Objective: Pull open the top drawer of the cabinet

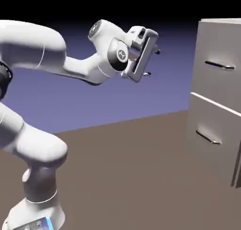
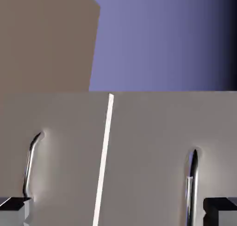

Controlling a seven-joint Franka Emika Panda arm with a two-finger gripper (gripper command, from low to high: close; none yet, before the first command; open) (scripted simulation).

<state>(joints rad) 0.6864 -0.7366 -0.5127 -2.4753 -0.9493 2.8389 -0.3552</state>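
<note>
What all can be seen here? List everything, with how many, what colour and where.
Tall boxy cabinet: one, light grey, exterior view's right
Flat-fronted upper drawer: one, light grey, top of cabinet
Flat-fronted lower drawer: one, light grey, beneath it
Slim metal bar handles: two, silver, one per drawer
Flat floor surface: one, brown, below
Plain backdrop: one, blue-violet, behind
Jointed robot arm: one, white, exterior view's left
Two-finger gripper: one, white with dark tips, open, short of the cabinet

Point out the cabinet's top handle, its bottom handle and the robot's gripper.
Top handle (image 1: 219, 64): exterior view, middle of the bar.
Bottom handle (image 1: 207, 137): exterior view, middle of the bar.
Gripper (image 1: 153, 63): exterior view, midway between its fingertips.
</note>
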